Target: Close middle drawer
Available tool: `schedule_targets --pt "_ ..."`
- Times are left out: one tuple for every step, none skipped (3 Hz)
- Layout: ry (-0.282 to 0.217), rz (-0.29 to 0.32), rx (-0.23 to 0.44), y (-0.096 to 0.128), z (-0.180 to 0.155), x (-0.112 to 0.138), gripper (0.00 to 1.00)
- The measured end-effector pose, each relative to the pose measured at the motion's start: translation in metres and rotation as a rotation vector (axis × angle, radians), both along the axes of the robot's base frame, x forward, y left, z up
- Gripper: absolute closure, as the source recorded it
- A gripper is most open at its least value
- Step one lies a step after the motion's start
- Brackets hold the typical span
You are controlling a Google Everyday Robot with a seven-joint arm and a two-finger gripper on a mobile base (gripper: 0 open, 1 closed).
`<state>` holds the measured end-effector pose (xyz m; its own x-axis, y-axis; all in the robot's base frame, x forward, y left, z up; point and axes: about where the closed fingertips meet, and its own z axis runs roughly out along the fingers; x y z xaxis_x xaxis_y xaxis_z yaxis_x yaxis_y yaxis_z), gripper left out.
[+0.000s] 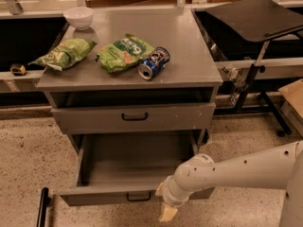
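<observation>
Middle drawer [135, 164] pulled out, closing not yet done; gripper [166, 206] at its front panel [102, 197], grip state indeterminate

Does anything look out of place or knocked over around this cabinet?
The blue can lies on its side on the cabinet top. The middle drawer stands pulled out, with the gripper at its front panel.

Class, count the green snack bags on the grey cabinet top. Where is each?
2. The left green bag lies near the left edge; the centre green bag lies beside the blue can. None appears hidden. The gripper hangs low, in front of the open middle drawer.
</observation>
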<state>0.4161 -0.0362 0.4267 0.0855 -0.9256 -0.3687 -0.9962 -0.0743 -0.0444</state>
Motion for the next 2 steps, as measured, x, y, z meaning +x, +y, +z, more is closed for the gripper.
schedule_targets --pt "0.000 0.000 0.000 0.0000 0.0000 0.0000 0.00" --pt "0.000 0.000 0.000 0.0000 0.0000 0.0000 0.00"
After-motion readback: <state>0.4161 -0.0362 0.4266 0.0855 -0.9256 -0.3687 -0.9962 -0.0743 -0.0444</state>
